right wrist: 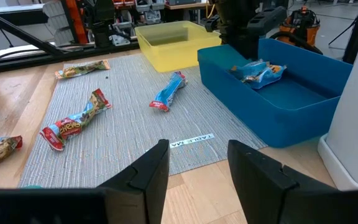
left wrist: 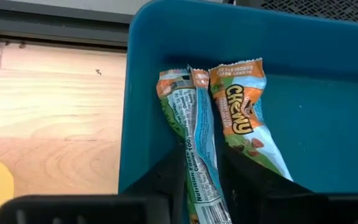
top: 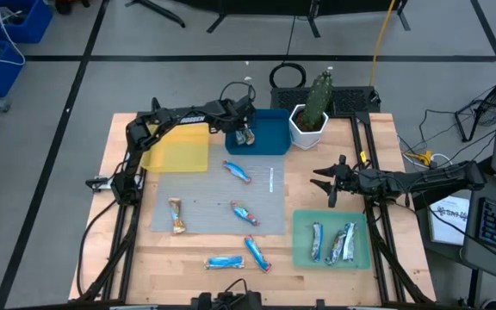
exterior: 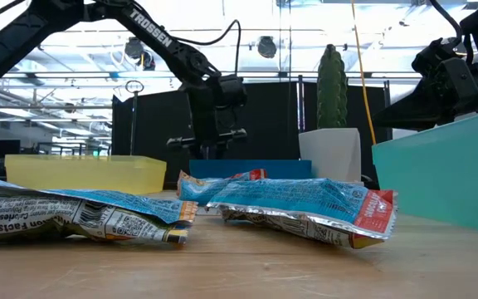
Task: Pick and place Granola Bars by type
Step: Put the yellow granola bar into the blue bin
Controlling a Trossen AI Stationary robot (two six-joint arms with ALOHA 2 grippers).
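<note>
My left gripper (top: pixel 246 136) reaches down into the blue tray (top: pixel 274 142) at the back. Its fingers (left wrist: pixel 166 180) stand slightly open on either side of a granola bar (left wrist: pixel 194 143) that lies on the tray floor. A second bar with an orange "Chewy" label (left wrist: pixel 241 118) lies right beside it. More granola bars lie on the grey mat: one blue (top: pixel 238 171), another blue (top: pixel 244 213), one brownish (top: pixel 176 215). Two more (top: pixel 225 262) (top: pixel 257 253) rest near the front edge. My right gripper (top: pixel 330 185) hovers open and empty at the right.
A yellow tray (top: pixel 179 148) sits left of the blue one. A green tray (top: pixel 304 226) at the front right holds three bars (top: pixel 334 244). A white pot with a cactus (top: pixel 310 120) stands just right of the blue tray.
</note>
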